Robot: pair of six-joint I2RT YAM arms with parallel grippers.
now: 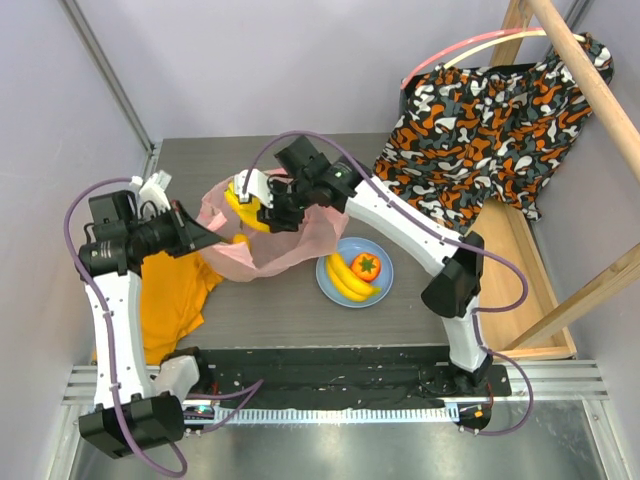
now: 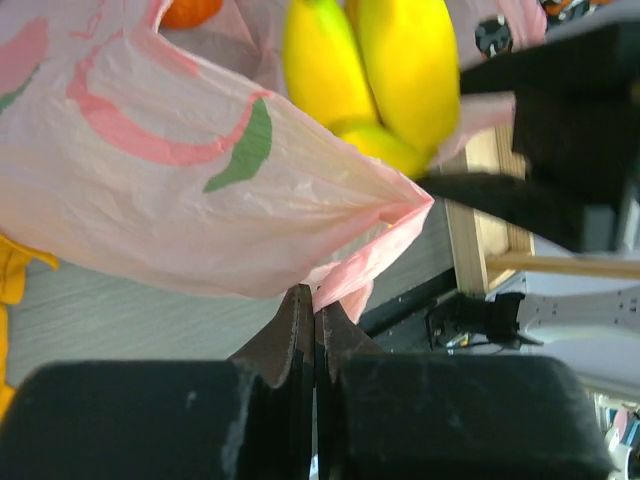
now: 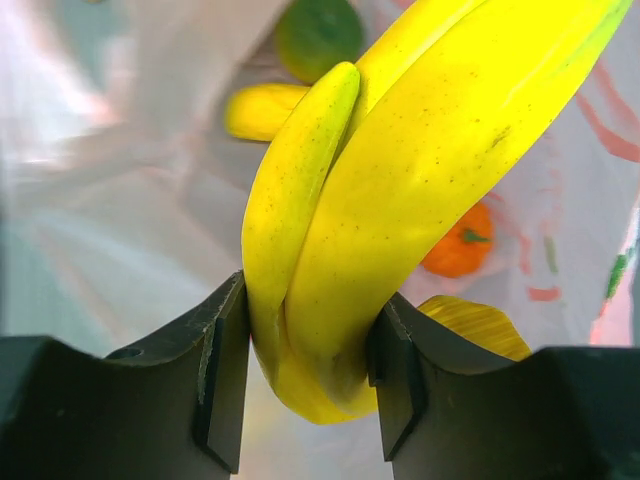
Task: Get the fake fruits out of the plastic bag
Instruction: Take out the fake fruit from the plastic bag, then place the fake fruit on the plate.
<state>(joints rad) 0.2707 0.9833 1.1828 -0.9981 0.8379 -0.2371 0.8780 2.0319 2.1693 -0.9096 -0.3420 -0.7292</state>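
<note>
Gripping a yellow banana bunch (image 3: 400,200) at its lower end with right jaws part-way open, in the mouth of the pink plastic bag (image 2: 150,200) on the bench (image 1: 280,315) (orange ridged fruit (image 3: 458,245) and green round fruit (image 3: 318,35) deeper inside), pinching the bag's edge with left jaws fully shut.

Yellow banana bunch (image 3: 400,200) at mouth of crinkly pink bag (image 1: 280,255), orange fruit (image 3: 458,243) and green one (image 3: 318,35) inside.
</note>
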